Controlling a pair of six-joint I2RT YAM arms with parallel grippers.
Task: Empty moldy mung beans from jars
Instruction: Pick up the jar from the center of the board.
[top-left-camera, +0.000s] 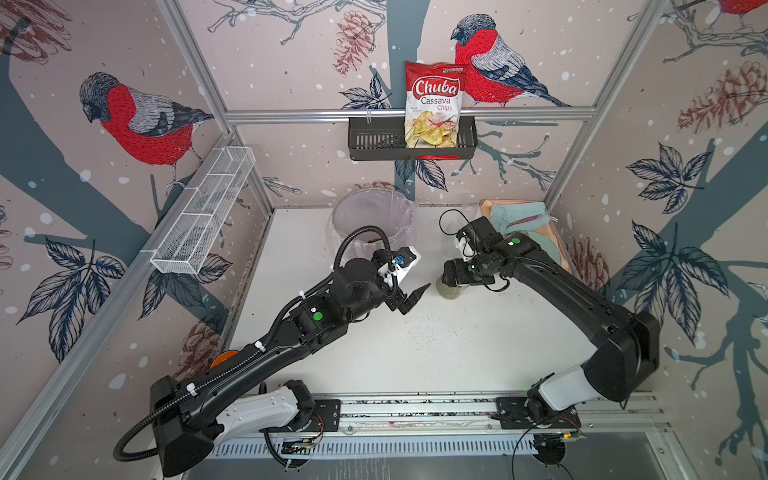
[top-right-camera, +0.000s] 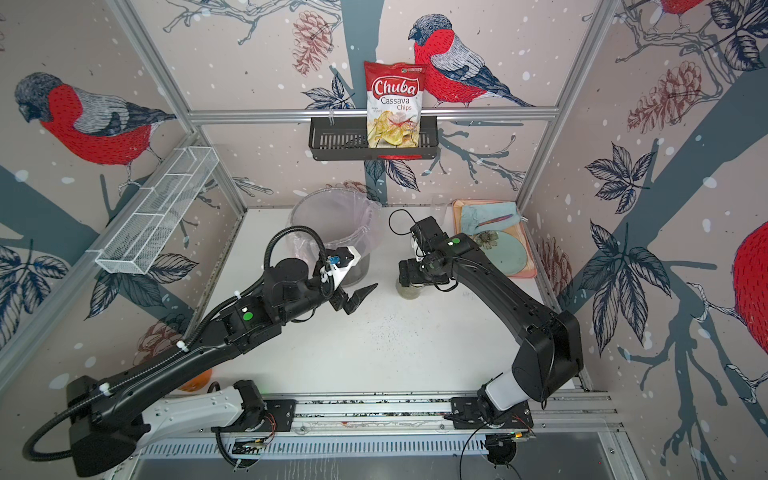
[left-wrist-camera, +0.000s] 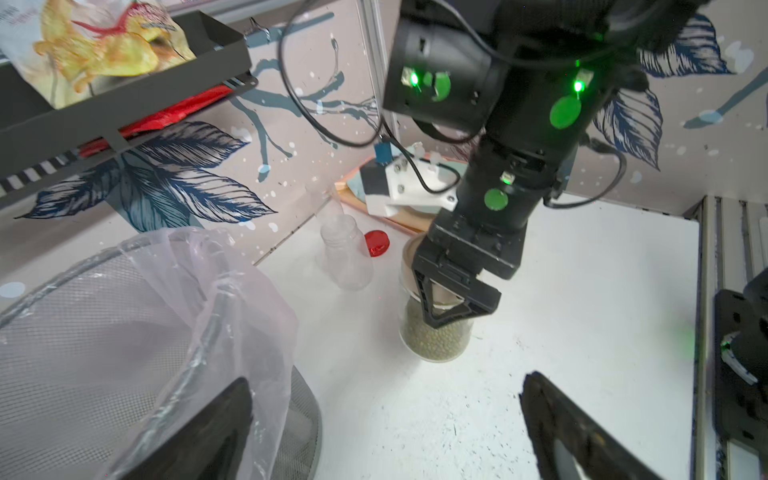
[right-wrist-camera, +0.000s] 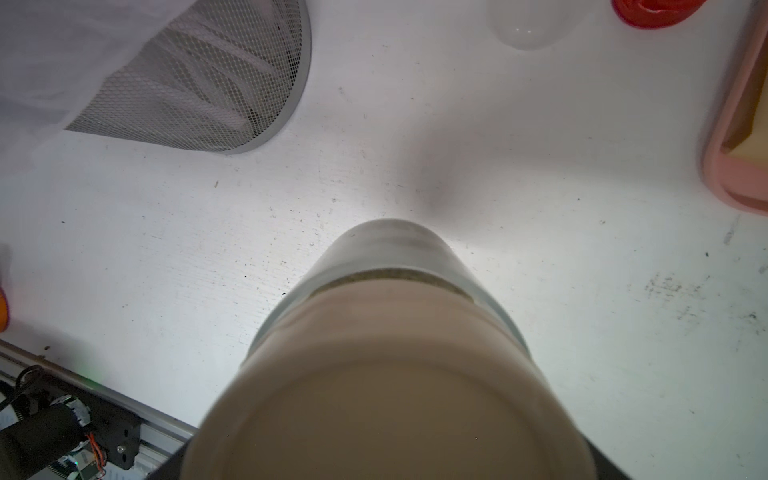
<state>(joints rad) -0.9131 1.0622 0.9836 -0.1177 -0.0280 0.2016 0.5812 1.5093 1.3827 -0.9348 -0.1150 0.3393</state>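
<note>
Held upright just above the white worktop (top-left-camera: 457, 357) in both top views: one clear jar (top-left-camera: 448, 293) (top-right-camera: 409, 293), right of centre, mung beans in its lower part.
- Right claw (top-left-camera: 451, 277): directly above the jar, pointing down onto its top.
- Left claw (top-left-camera: 415, 298) (top-right-camera: 360, 298): apart from the jar, released, nothing between its jaws, over bare worktop.
- Grey mesh bin (top-left-camera: 347, 205) with a clear liner: at the back, beyond the left arm.
- Pink tray (top-right-camera: 528, 272): back right corner.

Left wrist view:
- Jar (left-wrist-camera: 457, 353): upright, with olive-green mung beans (left-wrist-camera: 428, 343) seen through the wall.
- Beige lid (left-wrist-camera: 409, 255): on the jar. The right claw (left-wrist-camera: 453, 307) is clenched on it, one finger on each side.
- Lidless jar (left-wrist-camera: 345, 259): empty and upright, near and behind the first.
- Red lid (left-wrist-camera: 377, 243): just beside the lidless jar. No jar sits beneath it.
- Left claw's fingers (left-wrist-camera: 582, 436): at the frame edge, wide apart, empty.
- Bin rim (left-wrist-camera: 83, 268): close by.

Right wrist view:
- Beige lid (right-wrist-camera: 386, 395): fills the foreground, blurred.
- Mung beans (right-wrist-camera: 390, 275): a thin band past the lid's edge.
- Bin (right-wrist-camera: 208, 83), tray (right-wrist-camera: 731, 166) and red lid (right-wrist-camera: 652, 12): around the edges of the frame.
</note>
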